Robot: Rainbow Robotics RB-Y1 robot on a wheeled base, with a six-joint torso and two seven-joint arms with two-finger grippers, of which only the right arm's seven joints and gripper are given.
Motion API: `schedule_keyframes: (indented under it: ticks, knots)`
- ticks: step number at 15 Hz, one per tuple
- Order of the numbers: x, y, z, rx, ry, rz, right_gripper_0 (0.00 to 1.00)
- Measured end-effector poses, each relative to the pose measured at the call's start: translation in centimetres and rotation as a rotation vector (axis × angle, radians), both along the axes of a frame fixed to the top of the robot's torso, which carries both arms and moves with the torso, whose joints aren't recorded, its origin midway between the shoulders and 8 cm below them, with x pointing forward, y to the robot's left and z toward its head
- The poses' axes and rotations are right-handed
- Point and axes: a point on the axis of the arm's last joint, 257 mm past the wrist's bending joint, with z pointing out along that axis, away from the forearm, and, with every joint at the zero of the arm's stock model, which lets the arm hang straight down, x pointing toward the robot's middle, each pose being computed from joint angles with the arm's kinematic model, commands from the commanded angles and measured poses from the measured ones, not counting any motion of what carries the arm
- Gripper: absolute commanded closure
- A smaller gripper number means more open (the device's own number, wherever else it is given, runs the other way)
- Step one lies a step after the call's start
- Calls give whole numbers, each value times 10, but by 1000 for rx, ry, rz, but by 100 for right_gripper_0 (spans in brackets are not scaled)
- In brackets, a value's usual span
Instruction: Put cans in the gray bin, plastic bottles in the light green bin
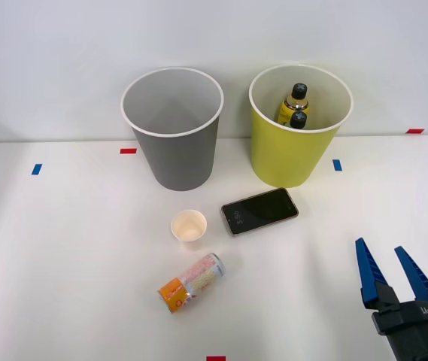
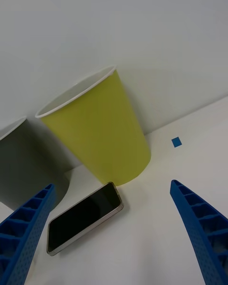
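Light green bin (image 2: 102, 128) upright; phone (image 2: 83, 218) just beside, possibly touching.

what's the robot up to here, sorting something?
Yes, sorting trash. Two bottles already sit inside the light green bin. The gray bin looks empty. The can lies on its side on the table, near a paper cup and a phone. The right gripper is open at the table's right, holding nothing.
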Motion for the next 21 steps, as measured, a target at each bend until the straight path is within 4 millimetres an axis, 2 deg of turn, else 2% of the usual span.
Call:
schedule_keyframes:
  ticks: [6,11,14,18,21]
  knots:
    - [5,3,-9,10,9,-38,18]
    - [19,11,-5,-78,-8,-85,18]
    - [20,13,-11,-113,-55,-93,18]
    - [10,15,-28,-298,-101,-89,18]
    - [-14,12,-46,-402,-63,-91,18]
